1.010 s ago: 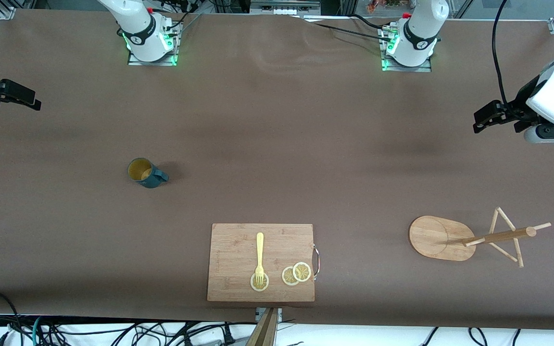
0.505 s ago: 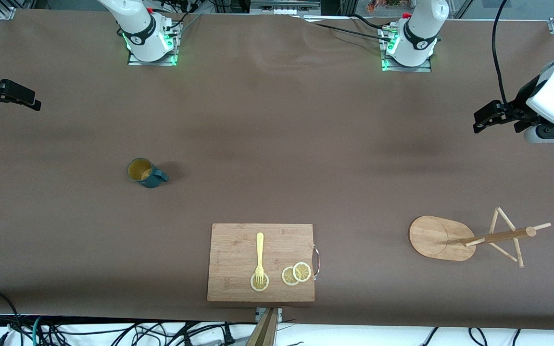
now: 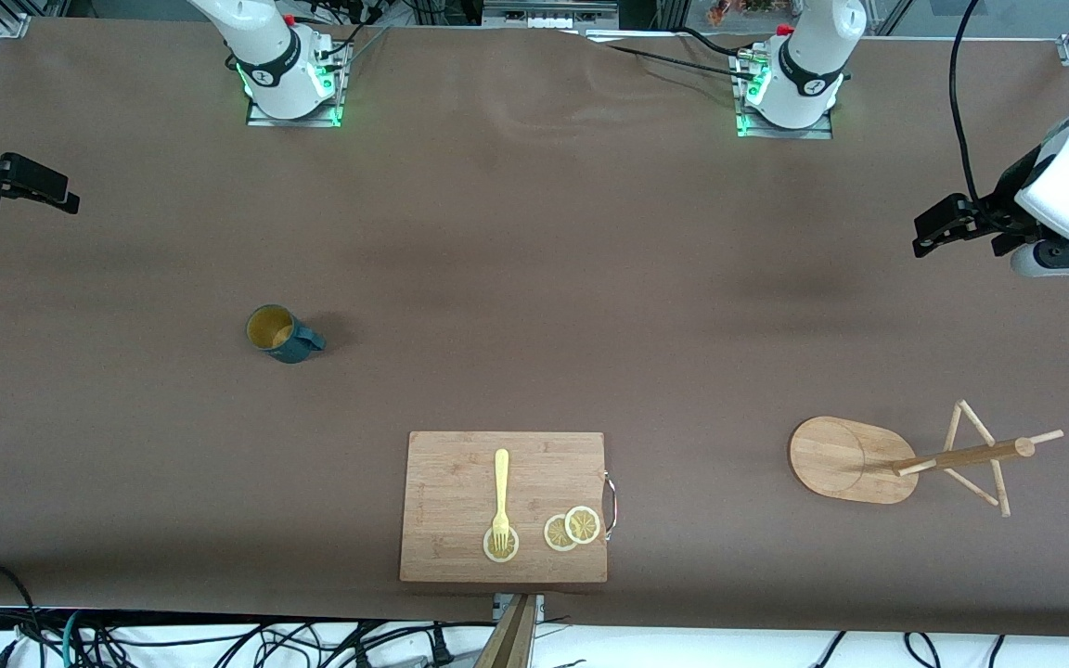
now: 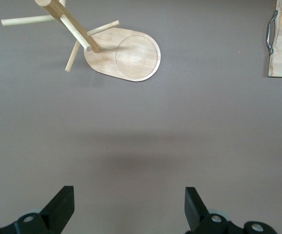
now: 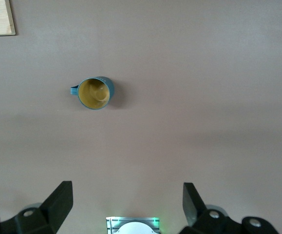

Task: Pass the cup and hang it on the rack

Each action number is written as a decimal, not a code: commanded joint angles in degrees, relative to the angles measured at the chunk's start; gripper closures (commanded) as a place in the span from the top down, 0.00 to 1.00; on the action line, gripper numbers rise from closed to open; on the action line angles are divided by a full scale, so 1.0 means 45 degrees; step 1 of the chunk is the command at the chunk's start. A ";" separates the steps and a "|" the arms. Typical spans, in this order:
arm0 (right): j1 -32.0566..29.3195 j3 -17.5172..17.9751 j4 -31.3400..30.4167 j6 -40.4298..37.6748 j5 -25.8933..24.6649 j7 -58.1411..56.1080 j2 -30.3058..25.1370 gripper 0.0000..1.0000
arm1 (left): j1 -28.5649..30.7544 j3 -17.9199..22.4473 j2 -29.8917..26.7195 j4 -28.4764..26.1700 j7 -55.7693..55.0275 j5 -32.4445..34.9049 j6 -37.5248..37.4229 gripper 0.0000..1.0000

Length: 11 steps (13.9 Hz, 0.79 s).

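Note:
The cup (image 3: 279,334), dark teal with a yellowish inside, stands upright on the brown table toward the right arm's end; it also shows in the right wrist view (image 5: 96,93), its handle to one side. The rack (image 3: 855,459), a bamboo mug tree with an oval base, a pole and thin pegs, stands toward the left arm's end and shows in the left wrist view (image 4: 131,58). My right gripper (image 3: 57,198) (image 5: 127,192) is open and empty, up at the table's edge, well apart from the cup. My left gripper (image 3: 926,235) (image 4: 129,195) is open and empty, up over bare table, apart from the rack.
A wooden cutting board (image 3: 442,464) lies near the front camera's edge between cup and rack, with a yellow fork (image 3: 501,487) and lemon slices (image 3: 573,529) on it. The arm bases (image 3: 293,83) (image 3: 785,93) stand along the farthest edge.

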 commanded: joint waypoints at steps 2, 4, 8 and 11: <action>-0.0046 0.0003 -0.0128 -0.0096 0.0139 -0.0061 -0.0174 1.00 | 0.0036 0.0028 0.0155 0.0425 0.0262 -0.0139 -0.0271 1.00; -0.0046 0.0003 -0.0128 -0.0077 -0.0074 -0.0022 -0.0077 1.00 | 0.0017 0.0028 0.0154 0.0425 0.0262 -0.0158 -0.0291 1.00; -0.0008 0.0003 -0.0149 -0.0037 -0.0095 -0.0040 0.0312 1.00 | 0.0036 0.0028 0.0154 0.0425 0.0262 -0.0158 -0.0291 1.00; 0.0032 0.0082 -0.0109 0.0235 -0.0017 0.0075 0.0741 1.00 | 0.0017 0.0028 0.0174 0.0425 0.0262 -0.0158 -0.0291 1.00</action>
